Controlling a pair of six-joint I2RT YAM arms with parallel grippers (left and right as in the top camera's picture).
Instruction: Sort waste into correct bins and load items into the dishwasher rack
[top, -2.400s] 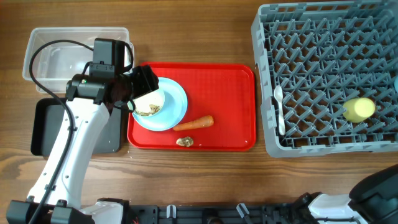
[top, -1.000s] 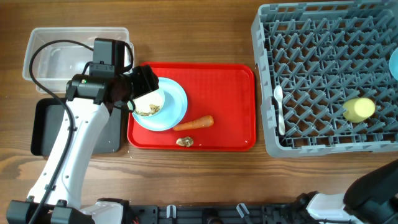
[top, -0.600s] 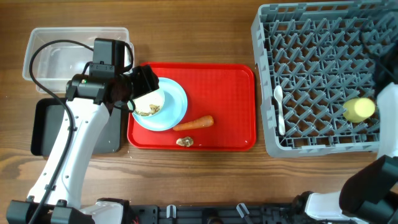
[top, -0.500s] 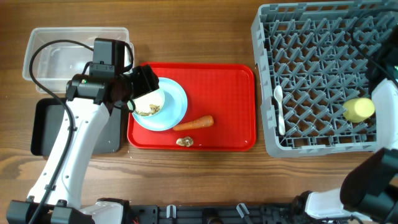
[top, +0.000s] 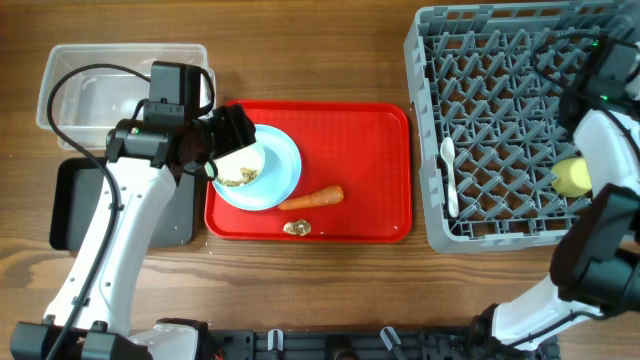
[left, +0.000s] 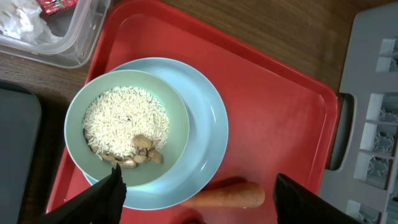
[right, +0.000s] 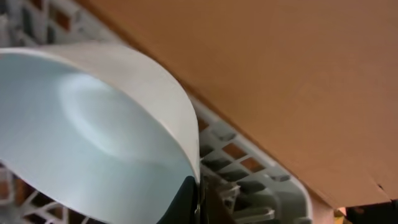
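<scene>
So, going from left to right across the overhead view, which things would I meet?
Black tray → blue plate → white spoon → yellow cup.

Red tray on wooden table

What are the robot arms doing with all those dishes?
They are clearing up after a meal. The left gripper hangs open above the rice bowl, which sits on the blue plate on the red tray, with a carrot beside the plate. The right gripper pinches the rim of an empty bowl over the grey rack, where a yellow cup and a white spoon already lie.
</scene>
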